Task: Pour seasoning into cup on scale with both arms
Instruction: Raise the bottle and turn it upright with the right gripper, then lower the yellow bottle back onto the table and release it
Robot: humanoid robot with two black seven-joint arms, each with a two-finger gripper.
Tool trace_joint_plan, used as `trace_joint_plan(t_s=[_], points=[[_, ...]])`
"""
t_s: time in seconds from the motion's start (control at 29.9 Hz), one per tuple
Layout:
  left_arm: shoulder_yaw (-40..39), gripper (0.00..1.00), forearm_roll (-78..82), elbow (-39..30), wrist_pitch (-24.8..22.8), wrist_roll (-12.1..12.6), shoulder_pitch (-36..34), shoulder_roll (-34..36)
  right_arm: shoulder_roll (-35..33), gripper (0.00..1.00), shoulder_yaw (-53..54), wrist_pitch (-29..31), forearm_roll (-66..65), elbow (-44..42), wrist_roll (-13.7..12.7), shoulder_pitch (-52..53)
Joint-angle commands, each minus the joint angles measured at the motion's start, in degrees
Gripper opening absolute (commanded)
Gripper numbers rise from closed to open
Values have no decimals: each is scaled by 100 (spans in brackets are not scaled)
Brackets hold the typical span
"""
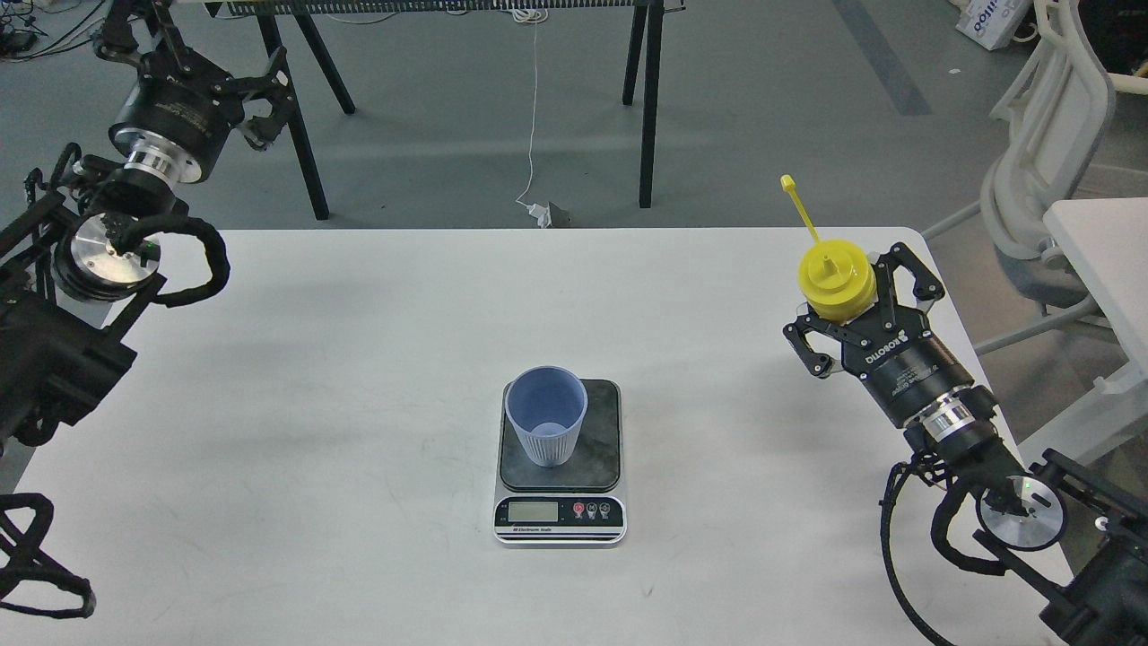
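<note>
The light-blue cup (545,426) stands upright on the left part of the scale (603,449) at the table's middle front. The yellow seasoning bottle (838,283) is upright near the table's far right corner, nozzle up, its cap strap sticking up behind it. My right gripper (852,309) is shut on the bottle, one finger on each side. I cannot tell whether the bottle rests on the table. My left gripper (266,100) is open and empty, raised beyond the table's far left corner.
The white table (359,359) carries the scale and cup. A white chair (1045,152) and a second white table (1108,242) stand to the right. Black trestle legs (650,108) stand behind the table.
</note>
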Motion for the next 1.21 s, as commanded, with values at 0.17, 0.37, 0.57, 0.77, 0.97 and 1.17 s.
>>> trace_joint_plan(t_s=[0.17, 0.37, 0.57, 0.77, 0.97, 1.17], points=[[35, 100, 8, 1, -16, 0, 28, 50, 118, 29, -13, 6, 571, -266, -18, -615], [61, 100, 8, 1, 1, 0, 19, 24, 680, 29, 5, 6, 809, -256, -18, -923], [61, 100, 17, 1, 19, 0, 2, 6, 751, 31, -4, 6, 818, -248, -27, -1081], [79, 100, 34, 1, 19, 0, 2, 6, 751, 52, 14, 6, 809, -283, -27, -1178], [79, 100, 34, 1, 19, 0, 2, -2, 690, 95, 31, 6, 809, -248, -35, -1292], [79, 100, 34, 1, 19, 0, 2, 15, 585, 99, 286, 6, 809, 94, -18, -1687]])
